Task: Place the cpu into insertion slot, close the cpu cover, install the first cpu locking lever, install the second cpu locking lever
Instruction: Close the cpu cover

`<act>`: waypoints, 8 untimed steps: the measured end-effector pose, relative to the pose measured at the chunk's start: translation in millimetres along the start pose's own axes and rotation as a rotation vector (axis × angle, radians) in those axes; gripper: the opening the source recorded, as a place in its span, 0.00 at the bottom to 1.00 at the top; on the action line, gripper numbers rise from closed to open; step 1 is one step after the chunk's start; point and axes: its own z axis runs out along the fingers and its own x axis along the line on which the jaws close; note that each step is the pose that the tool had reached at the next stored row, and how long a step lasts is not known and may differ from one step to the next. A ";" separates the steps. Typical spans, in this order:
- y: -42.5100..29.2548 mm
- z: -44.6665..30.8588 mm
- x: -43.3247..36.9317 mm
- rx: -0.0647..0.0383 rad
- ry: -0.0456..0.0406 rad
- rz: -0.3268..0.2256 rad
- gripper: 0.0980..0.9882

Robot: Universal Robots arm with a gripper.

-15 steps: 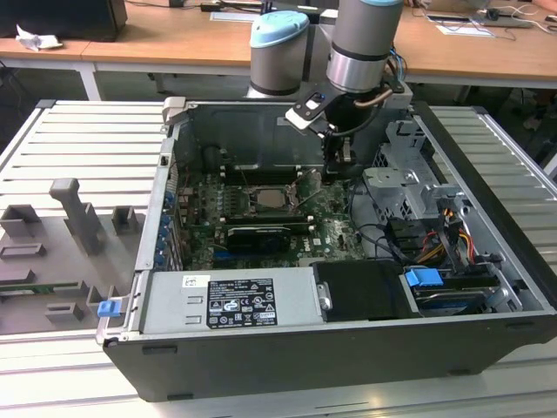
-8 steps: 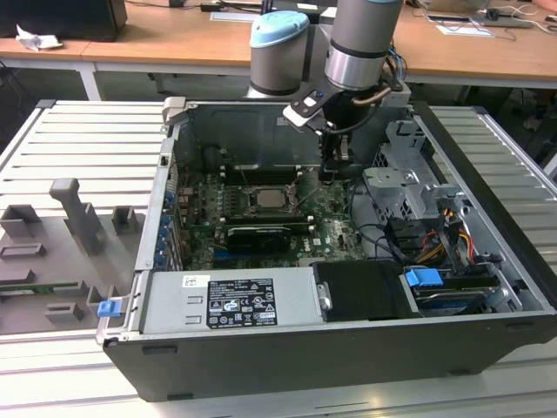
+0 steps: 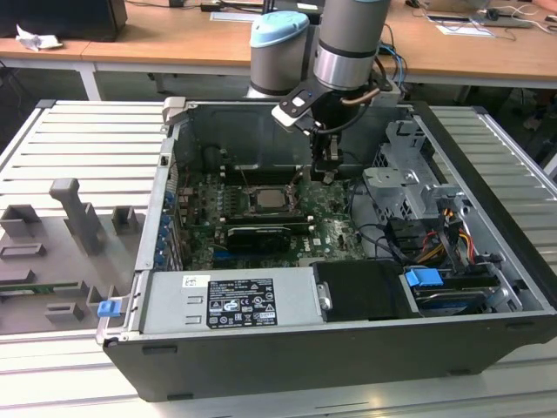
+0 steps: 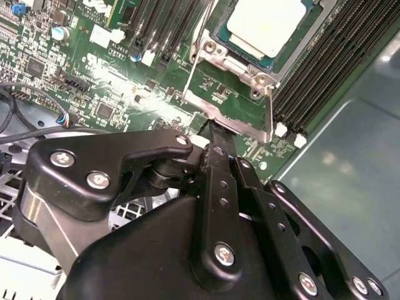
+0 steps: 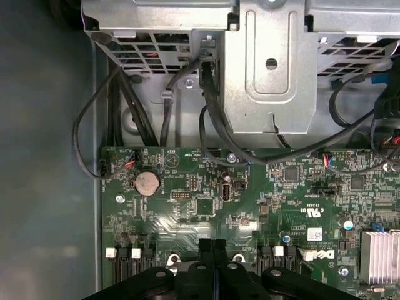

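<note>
The black tool has its fingers pressed together, gripping nothing. Just beyond its tip lies the pale silvery square cpu, framed by the silver-grey metal cpu cover.

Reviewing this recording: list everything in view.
computer case: one, black, open on the slatted table
motherboard: one, green, inside the case
cpu: one, silvery, mid-board
cpu cover: one, silver, framing the cpu
memory slots: several, black, either side of the cpu
drive cage: one, grey, beside the board
power supply: one, silver, case's near side
fixture tray: one, grey, the exterior view's left
arm: one, grey and blue, above the case
gripper: one, black, jaws together, near the cpu
</note>
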 end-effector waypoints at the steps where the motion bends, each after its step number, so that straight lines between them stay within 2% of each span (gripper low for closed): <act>1: -0.7 0.0 0.0 0.000 0.0000 0.000 0.01; 8: -4.4 0.5 0.0 0.000 0.0000 0.000 0.01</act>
